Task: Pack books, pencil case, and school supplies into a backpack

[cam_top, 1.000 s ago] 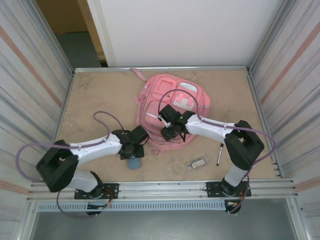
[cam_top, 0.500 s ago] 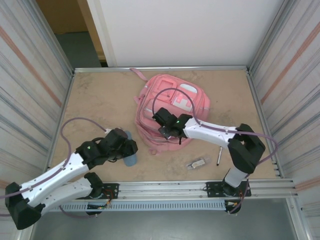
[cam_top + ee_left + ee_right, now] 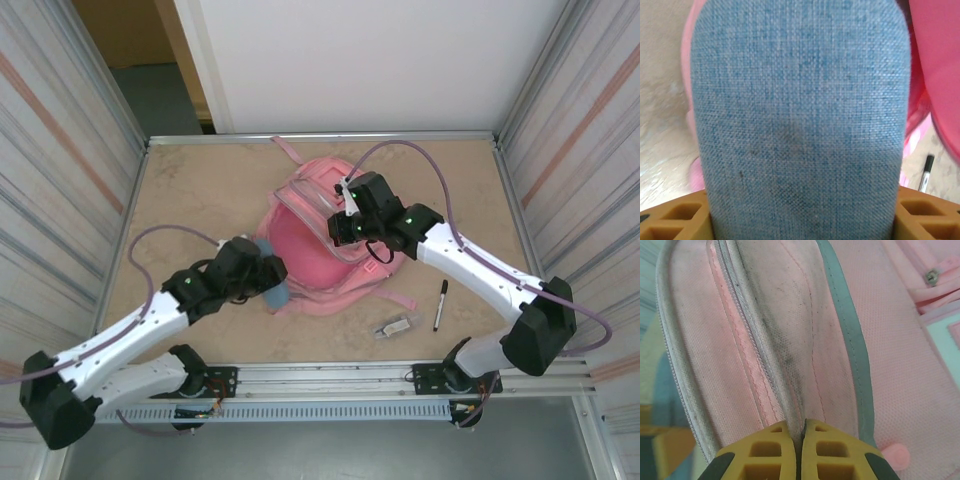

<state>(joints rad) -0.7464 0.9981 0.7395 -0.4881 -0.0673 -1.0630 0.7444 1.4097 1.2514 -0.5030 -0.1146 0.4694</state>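
The pink backpack [image 3: 320, 262] lies mid-table with its main compartment gaping toward me. My right gripper [image 3: 343, 228] is shut on the edge of the backpack's front flap [image 3: 790, 340] and holds it raised; the yellow fingers [image 3: 767, 450] pinch the zipper seam. My left gripper [image 3: 268, 276] is shut on the blue-grey pencil case [image 3: 277, 293] at the opening's left rim. The pencil case [image 3: 800, 115] stands between the yellow fingers [image 3: 675, 217]. A black pen [image 3: 440, 304] and a small clear-and-grey item [image 3: 395, 326] lie on the table right of the backpack. The books are out of view.
A pink strap [image 3: 398, 300] trails from the backpack toward the pen. Corrugated metal walls [image 3: 570, 150] close in both sides, and a white panel stands at the back. An aluminium rail [image 3: 330, 375] runs along the near edge. Bare table [image 3: 200, 190] lies at the back left.
My right gripper shut on the backpack's flap and pulled it up and back, opening the compartment. My left arm carried the pencil case up to the opening's rim.
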